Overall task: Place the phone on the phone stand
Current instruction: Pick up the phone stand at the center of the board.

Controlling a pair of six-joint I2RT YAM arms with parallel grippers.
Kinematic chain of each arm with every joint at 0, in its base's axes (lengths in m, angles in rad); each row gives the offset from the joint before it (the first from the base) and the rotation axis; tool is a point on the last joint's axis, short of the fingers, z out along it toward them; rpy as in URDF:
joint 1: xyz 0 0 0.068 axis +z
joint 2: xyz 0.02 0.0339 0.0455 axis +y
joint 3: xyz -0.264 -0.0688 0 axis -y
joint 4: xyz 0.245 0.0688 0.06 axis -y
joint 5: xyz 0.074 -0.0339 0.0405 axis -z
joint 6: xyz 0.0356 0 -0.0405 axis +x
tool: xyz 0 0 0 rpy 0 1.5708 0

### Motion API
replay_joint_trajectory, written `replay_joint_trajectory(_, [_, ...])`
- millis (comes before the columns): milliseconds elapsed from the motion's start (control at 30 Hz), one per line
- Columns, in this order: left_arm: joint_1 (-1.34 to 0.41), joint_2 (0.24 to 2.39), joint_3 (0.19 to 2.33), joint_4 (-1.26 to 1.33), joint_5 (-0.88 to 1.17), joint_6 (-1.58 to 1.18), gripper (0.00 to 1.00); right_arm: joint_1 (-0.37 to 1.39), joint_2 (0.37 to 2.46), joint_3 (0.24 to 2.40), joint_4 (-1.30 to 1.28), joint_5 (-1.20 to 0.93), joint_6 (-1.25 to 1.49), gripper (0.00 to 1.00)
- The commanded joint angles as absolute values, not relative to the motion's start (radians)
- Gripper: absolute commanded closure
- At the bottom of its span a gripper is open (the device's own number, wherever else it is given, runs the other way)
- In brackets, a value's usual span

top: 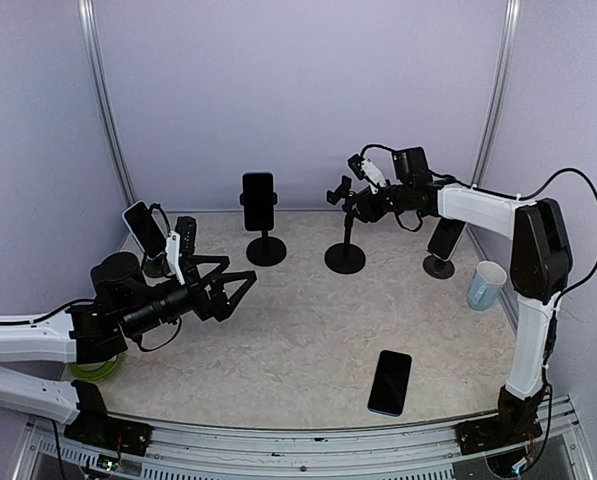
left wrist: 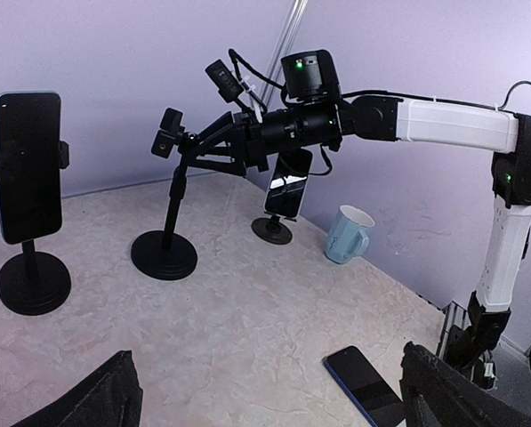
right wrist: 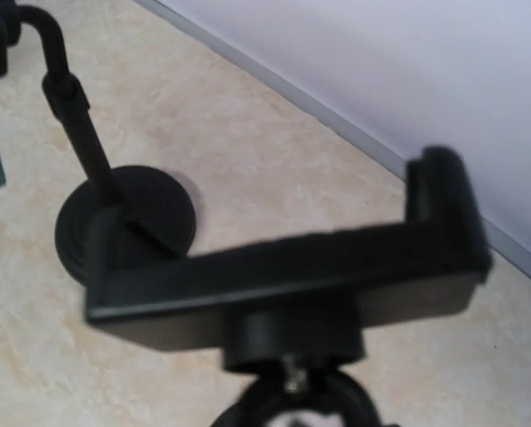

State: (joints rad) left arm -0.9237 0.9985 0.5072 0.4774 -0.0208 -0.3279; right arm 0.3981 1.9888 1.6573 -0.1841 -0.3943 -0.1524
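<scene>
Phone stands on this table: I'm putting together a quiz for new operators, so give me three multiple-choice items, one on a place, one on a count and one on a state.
1. Where does the loose phone lie?
A. Flat on the table, near the front right
B. Clamped in a stand
C. Leaning on the back wall

2. How many stands hold a phone?
A. One
B. Three
C. Four

3. How are the left fingers?
A. Shut on a phone
B. Shut, empty
C. Wide open, empty

Answers:
1 A: it lies flat and touches no stand.
2 B: the left stand, back stand and right stand each carry a phone, while the middle stand is bare.
3 C: the two fingers sit at opposite edges of the left wrist view with nothing between them.
</scene>
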Motion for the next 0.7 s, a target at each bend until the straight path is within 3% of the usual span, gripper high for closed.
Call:
replay_joint_trajectory(0, [-0.940,0.973,0.486,0.465,-0.045,-0.319,0.01,0.400,2.021,1.705,-0.193,-0.418,-0.187,0.54])
replay_joint_trajectory(133, [-0.945,0.967,0.478,0.466,-0.050,-0.318,0.01,0.400,2.031,1.716,-0.186,-0.414,-0.201,0.66])
replay_joint_trajectory(533, [-0.954,0.963,0.463,0.475,-0.049,-0.321,0.01,0.401,2.079,1.790,-0.208,-0.372,-0.235,0.66])
replay_joint_trajectory(667, [-0.957,0.964,0.456,0.481,-0.049,-0.325,0.01,0.400,2.081,1.800,-0.228,-0.407,-0.250,0.86])
